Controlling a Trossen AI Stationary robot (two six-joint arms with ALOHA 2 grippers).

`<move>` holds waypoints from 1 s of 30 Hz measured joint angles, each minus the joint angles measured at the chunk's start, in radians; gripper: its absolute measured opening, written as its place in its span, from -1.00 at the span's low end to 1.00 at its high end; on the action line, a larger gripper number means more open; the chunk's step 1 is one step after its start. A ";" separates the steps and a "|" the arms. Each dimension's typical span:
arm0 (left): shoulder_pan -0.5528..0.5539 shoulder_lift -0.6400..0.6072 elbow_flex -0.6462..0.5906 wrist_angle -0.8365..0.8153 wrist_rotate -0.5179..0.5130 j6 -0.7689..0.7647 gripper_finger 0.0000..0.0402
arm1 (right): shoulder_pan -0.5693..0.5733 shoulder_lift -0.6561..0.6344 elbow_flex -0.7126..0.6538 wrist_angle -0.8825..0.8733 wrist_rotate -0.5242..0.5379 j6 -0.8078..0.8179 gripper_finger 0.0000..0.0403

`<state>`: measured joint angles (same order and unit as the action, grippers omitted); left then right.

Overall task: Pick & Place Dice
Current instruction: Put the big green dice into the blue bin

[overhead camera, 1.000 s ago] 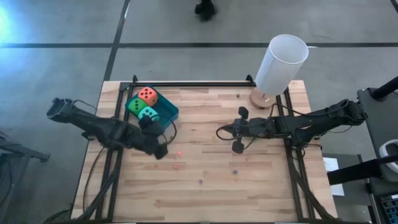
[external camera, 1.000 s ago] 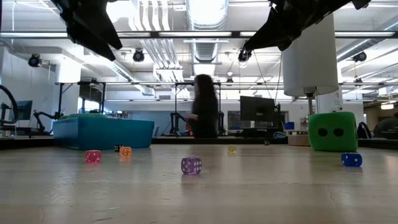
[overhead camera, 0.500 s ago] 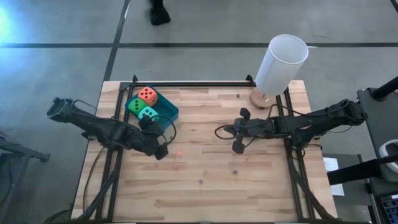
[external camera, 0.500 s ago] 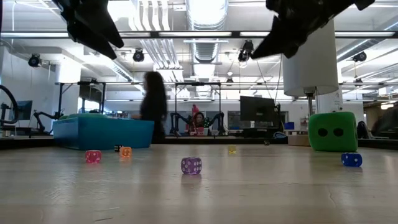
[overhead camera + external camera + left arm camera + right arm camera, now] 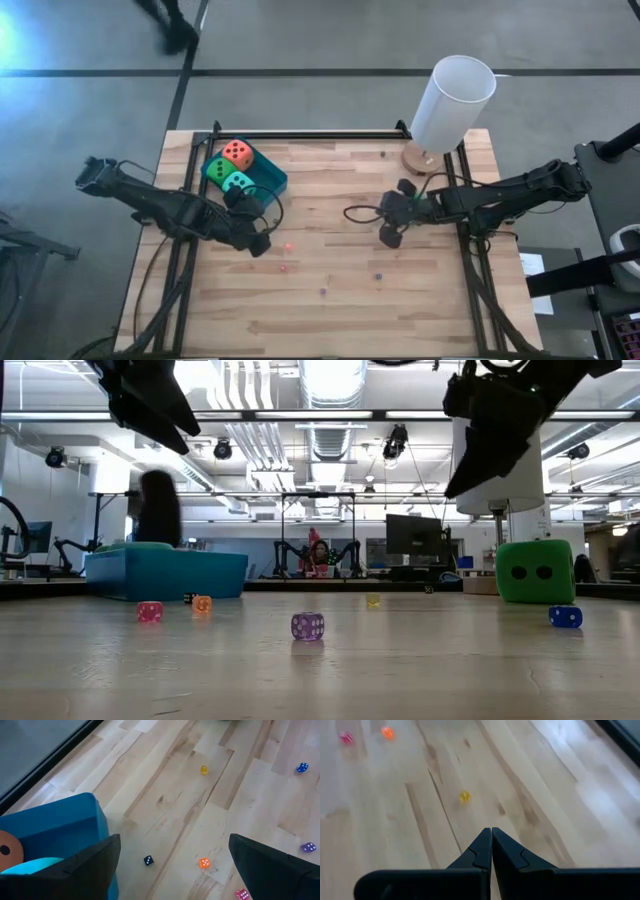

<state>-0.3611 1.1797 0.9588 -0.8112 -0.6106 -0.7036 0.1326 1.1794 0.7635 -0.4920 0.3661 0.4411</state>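
The left jaws hang released, spread wide with nothing between them, over bare wood just below the blue tray (image 5: 272,178) at the upper left of the surface (image 5: 330,310). They have scarcely shifted in the last second. The right jaws, mid-right in the high view, are what changed. A second ago they stood apart; now they are clenched tip to tip on nothing, and the right arm (image 5: 500,195) has edged a little toward the right side.

Three of the dice already sit in the tray: the orange-red die (image 5: 237,153), a green die (image 5: 216,170) and the teal die (image 5: 238,182). The second green die (image 5: 535,570) rests on the surface at the right of the low view, in front of the white cylinder (image 5: 498,460). From above I cannot pick it out; the right arm probably covers it.

Tiny dice lie scattered across the middle: a black one (image 5: 148,861) nearest the tray, then orange (image 5: 204,863), pink (image 5: 242,894), purple (image 5: 309,847), yellow (image 5: 204,769) and blue (image 5: 302,767).

My guess is that one big die is left to fetch. The right jaws would have to reopen before taking it.
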 joint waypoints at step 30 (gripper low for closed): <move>0.001 0.000 -0.016 0.007 0.000 0.000 0.78 | 0.000 -0.007 0.000 -0.555 -0.004 0.421 -0.96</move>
<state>-0.3603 1.1797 0.9424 -0.8040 -0.6106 -0.7037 0.1329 1.1720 0.7631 -1.0466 0.3625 0.8620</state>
